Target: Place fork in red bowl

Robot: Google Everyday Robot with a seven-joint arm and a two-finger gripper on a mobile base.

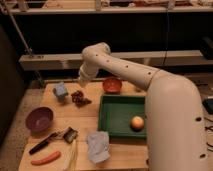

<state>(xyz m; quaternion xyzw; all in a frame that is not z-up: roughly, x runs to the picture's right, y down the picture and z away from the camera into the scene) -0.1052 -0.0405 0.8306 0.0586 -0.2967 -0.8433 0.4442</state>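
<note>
The red bowl (112,85) stands at the back of the wooden table (125,152), just behind the green tray. My gripper (81,80) hangs at the end of the white arm, above the table's back left and left of the red bowl. Below it lies a dark brownish clump (78,97) with a thin dark piece sticking out to its right. I cannot tell whether that piece is the fork, and no fork shows plainly elsewhere.
A green tray (115,117) holds a yellowish ball (136,122). A purple bowl (39,119) sits at the left, a black-handled utensil (50,140), pale strips (73,152) and an orange stick (46,158) in front. A crumpled white bag (97,145) and a blue-grey lump (60,90) also lie here.
</note>
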